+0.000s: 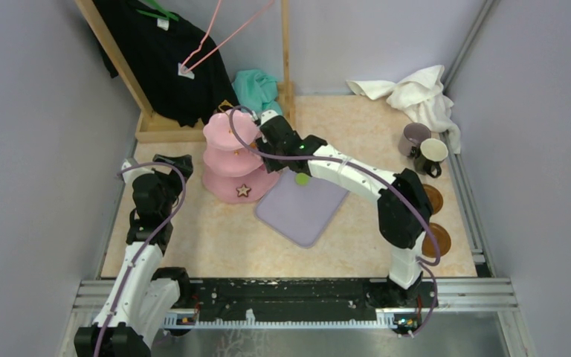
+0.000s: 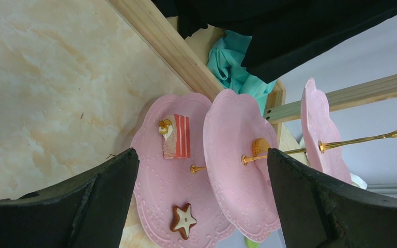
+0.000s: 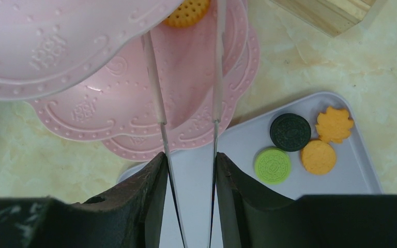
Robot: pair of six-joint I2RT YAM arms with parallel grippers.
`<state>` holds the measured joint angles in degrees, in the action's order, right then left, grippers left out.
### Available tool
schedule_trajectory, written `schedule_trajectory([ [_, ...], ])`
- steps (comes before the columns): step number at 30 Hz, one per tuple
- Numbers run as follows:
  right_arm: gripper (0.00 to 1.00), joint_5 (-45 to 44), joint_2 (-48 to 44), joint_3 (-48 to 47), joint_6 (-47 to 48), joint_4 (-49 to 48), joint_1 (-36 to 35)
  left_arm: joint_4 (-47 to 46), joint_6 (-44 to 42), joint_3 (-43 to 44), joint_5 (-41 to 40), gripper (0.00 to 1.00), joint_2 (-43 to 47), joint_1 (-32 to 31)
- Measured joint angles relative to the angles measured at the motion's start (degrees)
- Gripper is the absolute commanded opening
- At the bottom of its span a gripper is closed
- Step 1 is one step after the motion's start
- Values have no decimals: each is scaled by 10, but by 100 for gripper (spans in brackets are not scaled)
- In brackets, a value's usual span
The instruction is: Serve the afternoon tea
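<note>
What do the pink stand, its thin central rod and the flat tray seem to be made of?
Pink stand: likely glazed ceramic or hard plastic; glossy, with raised patterns catching light.
Rod: gold-coloured metal, it seems; thin and shiny.
Tray: perhaps plastic or silicone; matte lilac, rounded corners, no glare.

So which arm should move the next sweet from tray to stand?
Right: the right gripper holds the tongs at the stand, beside the tray. The left gripper is open, empty, across the stand from the tray.
</note>
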<state>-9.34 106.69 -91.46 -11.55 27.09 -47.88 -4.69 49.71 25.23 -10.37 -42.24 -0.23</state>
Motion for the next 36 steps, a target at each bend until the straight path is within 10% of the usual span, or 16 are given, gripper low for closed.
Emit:
schedule_trajectory([
  [36, 29, -35, -217, 209, -1, -59, -36, 0, 2, 0, 0, 99, -1, 0],
])
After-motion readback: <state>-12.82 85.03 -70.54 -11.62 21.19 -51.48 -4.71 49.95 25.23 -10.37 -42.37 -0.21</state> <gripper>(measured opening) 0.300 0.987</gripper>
